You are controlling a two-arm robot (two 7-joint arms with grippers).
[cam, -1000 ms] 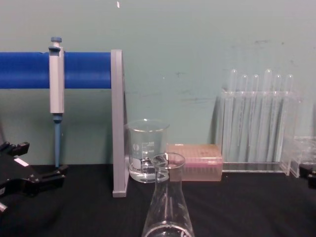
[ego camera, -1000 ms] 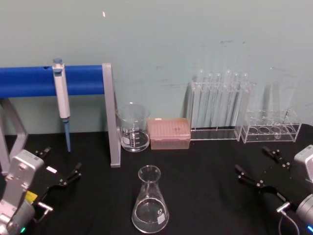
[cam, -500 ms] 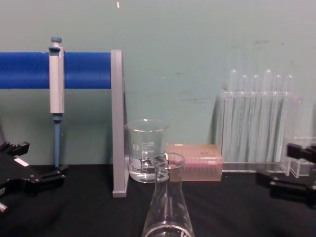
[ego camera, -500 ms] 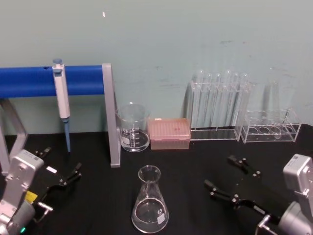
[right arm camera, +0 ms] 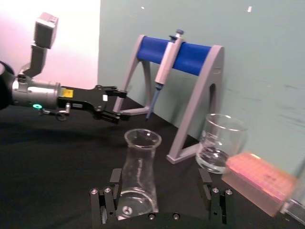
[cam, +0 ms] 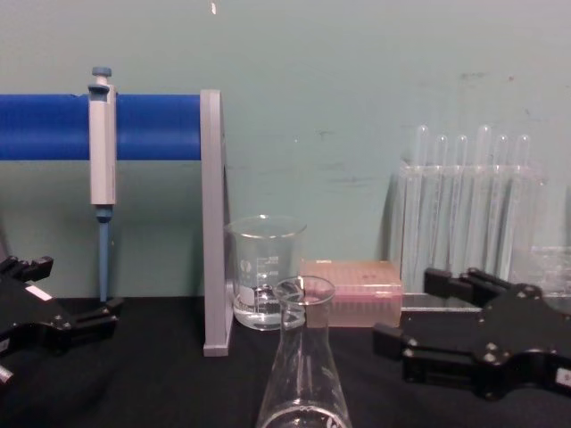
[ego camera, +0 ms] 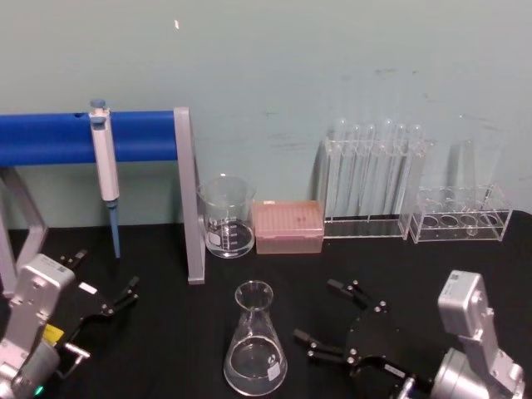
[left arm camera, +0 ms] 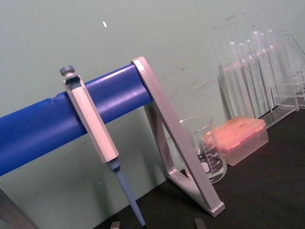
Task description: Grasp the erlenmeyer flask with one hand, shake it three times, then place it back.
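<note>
Your erlenmeyer flask (ego camera: 254, 345) is standing upright on the black table (ego camera: 179, 332), at 6 o'clock from the beaker (ego camera: 226, 218); your right gripper (ego camera: 314, 309) is hovering just beside it at its 3 o'clock, jaws gaping wide, holding nothing; left gripper (ego camera: 106, 281) is idling with jaws apart, well off at 9 o'clock.

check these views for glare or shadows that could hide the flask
Head view: a small glint on the wall, a soft shadow beside the test tube rack; the erlenmeyer flask stands out against the black table. Chest view: the flask's base is cut off at the frame edge. Right wrist view: a washed-out bright patch behind the left gripper.
</note>
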